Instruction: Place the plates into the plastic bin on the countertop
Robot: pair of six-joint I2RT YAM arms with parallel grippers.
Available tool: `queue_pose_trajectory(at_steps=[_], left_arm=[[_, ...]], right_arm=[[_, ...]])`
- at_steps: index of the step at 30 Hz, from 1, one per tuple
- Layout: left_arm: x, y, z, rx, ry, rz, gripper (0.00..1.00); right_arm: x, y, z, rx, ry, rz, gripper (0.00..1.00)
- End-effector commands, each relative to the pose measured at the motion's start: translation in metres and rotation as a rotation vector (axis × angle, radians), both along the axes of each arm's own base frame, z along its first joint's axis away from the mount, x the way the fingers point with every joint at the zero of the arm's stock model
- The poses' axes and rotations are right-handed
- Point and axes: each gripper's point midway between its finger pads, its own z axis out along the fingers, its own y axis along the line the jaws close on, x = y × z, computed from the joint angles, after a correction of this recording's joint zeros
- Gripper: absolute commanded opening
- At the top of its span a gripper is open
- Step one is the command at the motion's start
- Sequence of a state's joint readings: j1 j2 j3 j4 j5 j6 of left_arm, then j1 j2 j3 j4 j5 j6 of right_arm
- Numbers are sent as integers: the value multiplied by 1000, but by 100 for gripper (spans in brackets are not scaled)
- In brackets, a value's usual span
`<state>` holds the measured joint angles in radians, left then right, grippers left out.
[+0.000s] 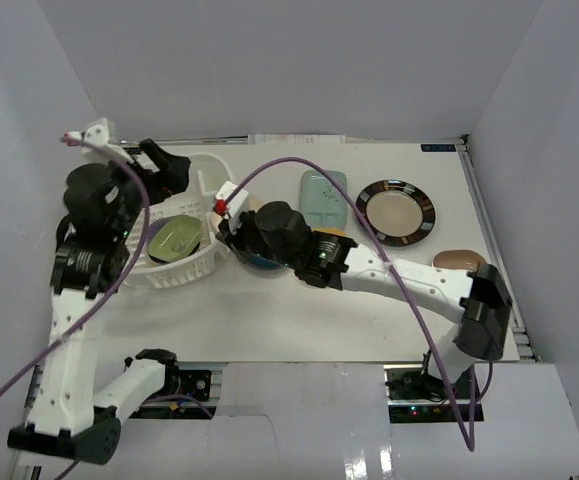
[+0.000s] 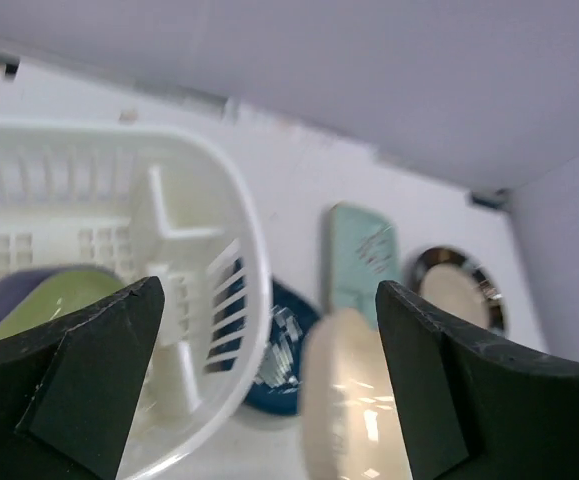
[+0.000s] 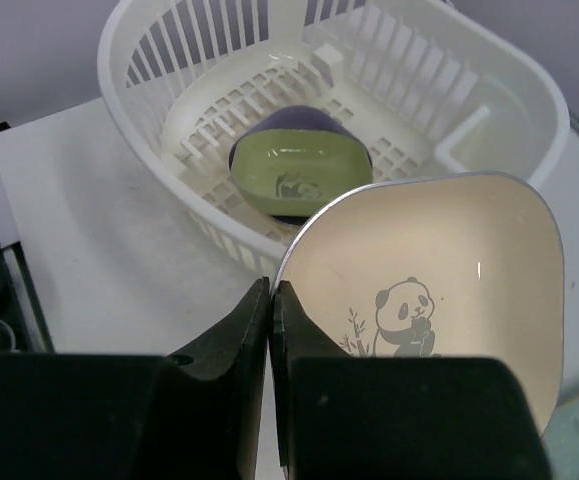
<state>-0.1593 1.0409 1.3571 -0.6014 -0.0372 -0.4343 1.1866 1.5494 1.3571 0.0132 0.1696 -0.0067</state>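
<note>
At the far left of the white countertop (image 1: 299, 320), the left gripper (image 2: 269, 295) is hovering above the large white slotted plastic bin (image 3: 219, 40), its fingers spread wide with nothing between them. Inside the bin two plates are lying stacked: one small rounded-square green plate (image 3: 299, 175) is sitting on one purple plate (image 3: 294, 118).

Just right of the bin, the right gripper (image 3: 271, 295) is pinching the rim of one cream rounded-square plate with a panda print (image 3: 429, 280). The plate is hanging tilted beside the bin, not yet inside it. It is looking stiff, glossy and probably fairly light. That sheen is likely making it slippery, so a thin-edge pinch may be letting it swing or slide, and a hard drop could chip it. The raised rim seems the only place for taking hold, since the faces are too broad for the fingers.

Further right, five plates are resting on the countertop:
- one dark blue leaf-shaped plate (image 2: 284, 350), partly under the right arm
- one yellow-orange plate, partly under the right arm
- one pale teal rectangular plate (image 1: 324, 200)
- one round black-rimmed beige plate (image 1: 396, 212)
- one small brown plate (image 1: 457, 260), near the right edge

Eight plates are showing in all. Whether others are hiding under the arms, I cannot tell.
</note>
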Motion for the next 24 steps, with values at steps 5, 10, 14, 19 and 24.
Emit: queue_pose_trajectory(at_steps=[5, 10, 14, 19, 24], left_arm=[[-78, -19, 111, -139, -341, -159, 98], [-111, -27, 148, -170, -442, -238, 98], [-122, -35, 152, -170, -455, -298, 98], [-108, -38, 132, -157, -401, -301, 98], [-100, -42, 119, -166, -362, -311, 98]], right_arm=[[17, 84, 44, 23, -298, 202, 8], [37, 137, 10, -19, -364, 325, 8], [61, 170, -13, -30, -408, 368, 8], [55, 196, -51, -39, -368, 452, 8], [64, 207, -96, -72, -332, 422, 18]])
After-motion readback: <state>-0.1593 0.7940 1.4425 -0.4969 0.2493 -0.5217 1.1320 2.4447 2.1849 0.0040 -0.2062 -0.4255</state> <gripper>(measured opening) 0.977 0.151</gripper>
